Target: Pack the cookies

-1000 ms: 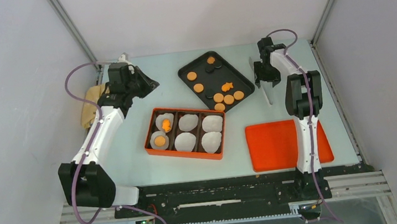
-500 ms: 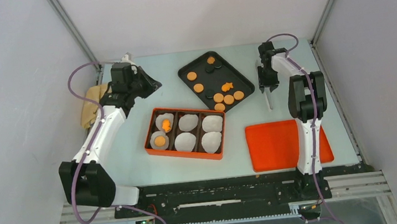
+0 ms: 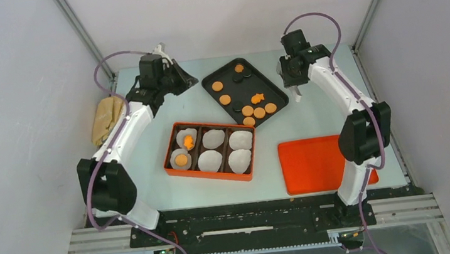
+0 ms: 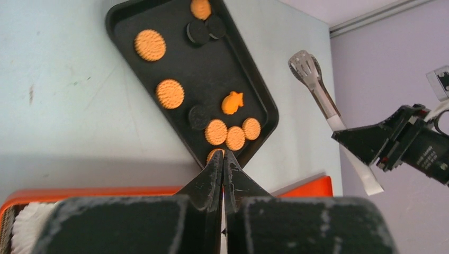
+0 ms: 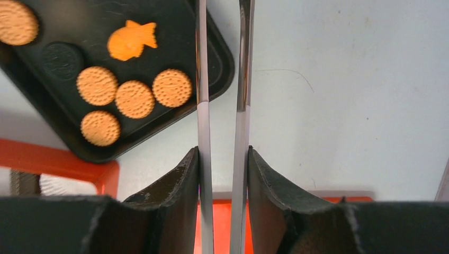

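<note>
Right gripper [image 5: 222, 159] clamps the tongs [image 5: 201, 79], which point down beside the tray [image 3: 220, 71]. Left gripper [image 4: 223, 164] is pinched together on nothing, left of the tray. Most cookies [image 3: 247, 110] lie on the tray, upper centre of the overhead view. Only two sit in the box [image 3: 211, 174], in its left liners [image 3: 181, 160]. Four liners look bare, so I judge packing barely begun.

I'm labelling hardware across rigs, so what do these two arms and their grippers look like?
The left arm and right arm have white links with black joint housings. A purple cable loops along each. The left gripper and right gripper have black, wedge-shaped fingers, scuffed grey.
</note>
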Controlling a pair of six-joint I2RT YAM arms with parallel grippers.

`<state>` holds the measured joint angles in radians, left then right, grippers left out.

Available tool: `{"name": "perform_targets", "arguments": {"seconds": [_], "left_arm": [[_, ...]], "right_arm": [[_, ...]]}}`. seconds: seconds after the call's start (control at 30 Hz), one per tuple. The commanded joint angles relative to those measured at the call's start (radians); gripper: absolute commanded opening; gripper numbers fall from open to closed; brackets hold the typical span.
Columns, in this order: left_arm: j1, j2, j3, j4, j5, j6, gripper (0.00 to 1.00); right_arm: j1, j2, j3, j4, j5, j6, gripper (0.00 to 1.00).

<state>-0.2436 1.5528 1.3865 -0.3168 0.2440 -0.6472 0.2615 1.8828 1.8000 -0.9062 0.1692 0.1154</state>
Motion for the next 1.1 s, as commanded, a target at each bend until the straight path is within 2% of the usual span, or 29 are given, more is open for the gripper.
{"name": "perform_targets", "arguments": {"seconds": [0.0,0.23,0.4,0.63,0.8,1.07], "left_arm": [[-0.034,0.024,0.095,0.043,0.051,0.01,0.03],[-0.046,-0.045,-0.005,0.065,-0.014,0.024,0.02],[-0.046,-0.135,-0.045,0.038,-0.083,0.06,0.04],[-0.043,-0.192,-0.084,0.012,-0.107,0.075,0.04],[-0.035,-0.202,-0.093,0.011,-0.11,0.076,0.04],[-0.024,-0.211,-0.095,0.008,-0.112,0.081,0.04]], "right_arm": [[0.038,-0.084,0.02,-0.037,0.033,0.005,0.4],[0.167,-0.178,-0.077,0.047,0.018,-0.032,0.41],[0.251,-0.102,-0.097,0.082,0.075,-0.017,0.43],[0.26,-0.057,-0.138,0.133,0.061,0.0,0.44],[0.29,-0.028,-0.086,0.14,0.025,-0.015,0.44],[0.335,0.129,0.094,0.127,0.086,-0.014,0.45]]}}
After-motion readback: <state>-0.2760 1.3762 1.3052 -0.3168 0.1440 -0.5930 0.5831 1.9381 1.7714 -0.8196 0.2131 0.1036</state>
